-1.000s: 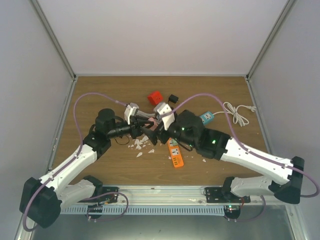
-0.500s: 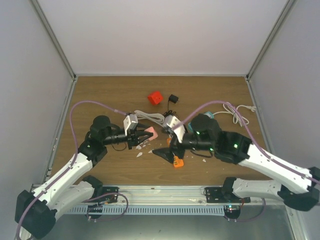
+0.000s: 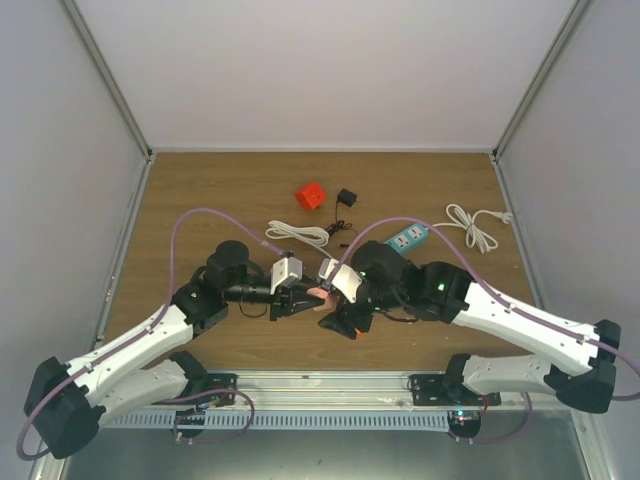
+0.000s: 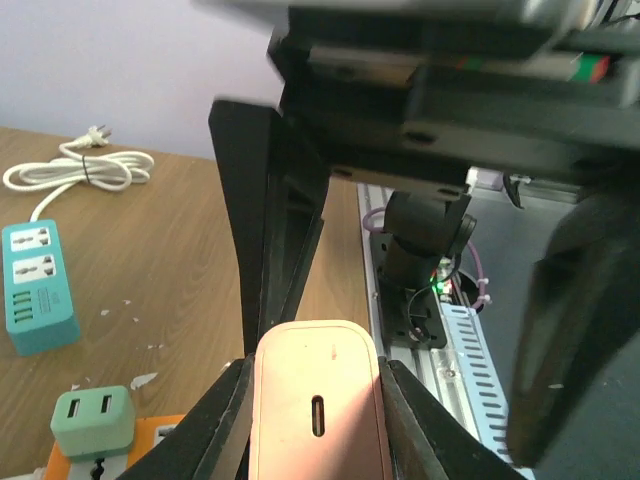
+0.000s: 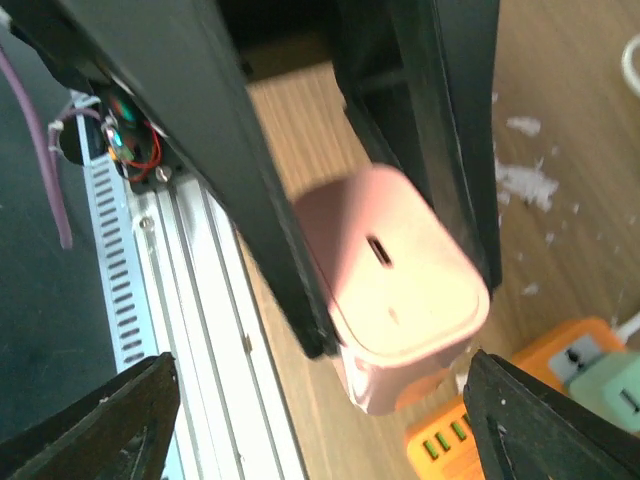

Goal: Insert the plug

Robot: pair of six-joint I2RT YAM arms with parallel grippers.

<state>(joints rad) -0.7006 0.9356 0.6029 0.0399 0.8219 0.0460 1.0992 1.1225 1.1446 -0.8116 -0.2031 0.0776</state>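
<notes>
My left gripper (image 4: pixel 315 392) is shut on a pink plug adapter (image 4: pixel 316 415) and holds it above the table near the front edge; the pair shows in the top view (image 3: pixel 312 296). My right gripper (image 3: pixel 342 318) faces it from the right. Its jaws stand wide open on either side of the pink adapter (image 5: pixel 400 290) without touching it. An orange power strip (image 5: pixel 520 415) with a green adapter (image 4: pixel 92 422) plugged in lies on the table just below the pink adapter. In the top view it is mostly hidden under my right gripper.
A teal power strip (image 3: pixel 410 238) with a white cable (image 3: pixel 476 223) lies at the back right. A red cube (image 3: pixel 311 195), a small black adapter (image 3: pixel 346 197) and a coiled white cable (image 3: pixel 299 233) lie behind the grippers. White scraps dot the wood. The metal rail (image 3: pixel 330 385) runs along the front.
Both arms have moved toward the front edge. My left gripper carried the pink adapter right and nearer; my open right gripper closed in on it from the right.
</notes>
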